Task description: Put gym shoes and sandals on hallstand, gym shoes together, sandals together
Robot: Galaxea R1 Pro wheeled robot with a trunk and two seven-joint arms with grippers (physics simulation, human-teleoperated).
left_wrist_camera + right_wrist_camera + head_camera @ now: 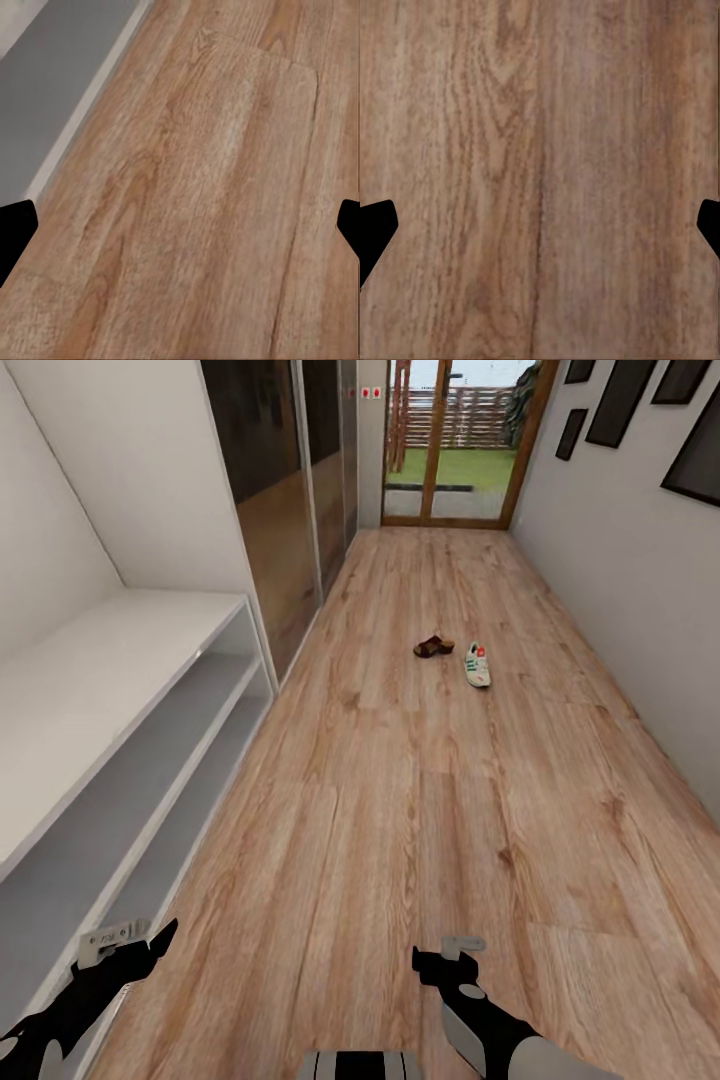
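a long corridor floor (400, 810) of light brown wood planks runs away from the robot to glass doors (455, 440) at the far end. past the glass there is green grass and a wooden fence.

far down the corridor, two shoes lie on the floor. one is a dark brown sandal (433, 647). just beside it, on the right, is a white gym shoe (477, 665) with green stripes and a bit of red at the top. the two are close but not touching. they are well apart from the robot.

on the left stands a pale grey hallstand (120, 690) with a flat top and open shelves under it. the shelves have no shoes on them. next to it, further on, are dark shiny closet doors (285, 510). on the right wall hang dark picture frames (640, 410).

the left hand (150, 943) is low, near the edge of the hallstand. the right hand (432, 965) is low over the bare floor. in the wrist views the black fingers (15, 232) of the left hand are spread wide with nothing between them, and the fingers (375, 229) of the right hand are spread wide too, with just wood floor under them.
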